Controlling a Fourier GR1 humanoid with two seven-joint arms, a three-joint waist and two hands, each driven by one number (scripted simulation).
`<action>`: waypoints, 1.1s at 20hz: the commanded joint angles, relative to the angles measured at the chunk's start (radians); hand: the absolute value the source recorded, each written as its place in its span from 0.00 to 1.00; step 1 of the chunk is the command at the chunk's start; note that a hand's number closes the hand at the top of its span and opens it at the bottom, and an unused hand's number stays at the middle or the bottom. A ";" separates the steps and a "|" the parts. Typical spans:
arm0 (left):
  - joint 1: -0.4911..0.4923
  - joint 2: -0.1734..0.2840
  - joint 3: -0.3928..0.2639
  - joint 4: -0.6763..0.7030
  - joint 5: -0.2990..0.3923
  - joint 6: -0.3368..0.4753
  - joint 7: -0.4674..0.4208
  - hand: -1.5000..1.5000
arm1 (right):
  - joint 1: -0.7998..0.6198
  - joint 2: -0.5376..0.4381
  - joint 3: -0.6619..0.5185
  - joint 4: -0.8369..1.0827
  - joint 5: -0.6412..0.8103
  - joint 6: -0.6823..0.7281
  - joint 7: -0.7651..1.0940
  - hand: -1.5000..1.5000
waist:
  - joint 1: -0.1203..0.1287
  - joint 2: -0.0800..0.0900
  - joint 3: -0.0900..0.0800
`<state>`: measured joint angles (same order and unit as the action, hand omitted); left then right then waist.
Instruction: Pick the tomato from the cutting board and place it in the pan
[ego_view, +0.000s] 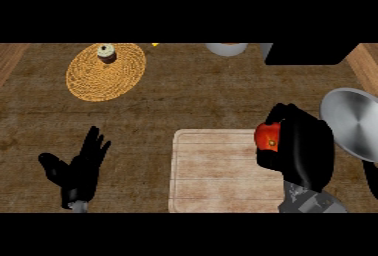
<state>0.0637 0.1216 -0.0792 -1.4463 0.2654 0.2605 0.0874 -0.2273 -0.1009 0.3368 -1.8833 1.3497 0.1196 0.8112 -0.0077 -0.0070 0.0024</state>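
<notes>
The right hand's fingers (275, 116) curl over the top of the tomato (266, 137), and its thumb wraps under it, so the tomato is held in the right hand (304, 145); only the red face of it, with a small yellowish spot, shows at the hand's left side; whether the tomato touches the board below cannot be told; the hand sits over the right edge of the cutting board (214, 170), a pale, worn rectangle lying flat on the counter (184, 105); the grey forearm runs down from the hand to the lower edge of the view; just to the right of the hand lies the pan (354, 127), a round grey metal dish cut by the right edge, with a dark handle going down from its lower side; the tomato is beside the pan, not in it; the left hand (74, 172) shows at the lower left, well apart from the board, its fingers straight and spread upward, thumb out to the left, holding nothing; at the far left of the counter lies a round woven mat (96, 80) with a small dark and white thing (106, 52) standing near its top; along the far edge stand a grey round vessel (226, 48) and a black block (310, 53).
</notes>
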 joint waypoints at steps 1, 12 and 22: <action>-0.018 0.002 0.030 0.063 0.017 -0.032 -0.008 0.50 | -0.046 0.011 -0.061 -0.101 0.004 0.069 0.048 1.00 | 0.005 0.006 -0.003; -0.007 -0.001 0.036 0.017 -0.008 -0.024 0.019 0.50 | -0.160 -0.103 -0.432 0.117 -0.224 -0.063 -0.134 1.00 | 0.012 0.008 -0.002; 0.028 -0.034 -0.003 0.004 -0.038 -0.022 0.000 0.50 | -0.241 -0.310 -0.646 0.671 -0.291 -0.381 -0.477 1.00 | 0.023 0.012 -0.001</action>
<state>0.0661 0.0997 -0.0651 -1.4482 0.2449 0.2269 0.0731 -0.4241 -0.3500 -0.2445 -1.3998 1.0804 -0.1708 0.4385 0.0122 0.0010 0.0041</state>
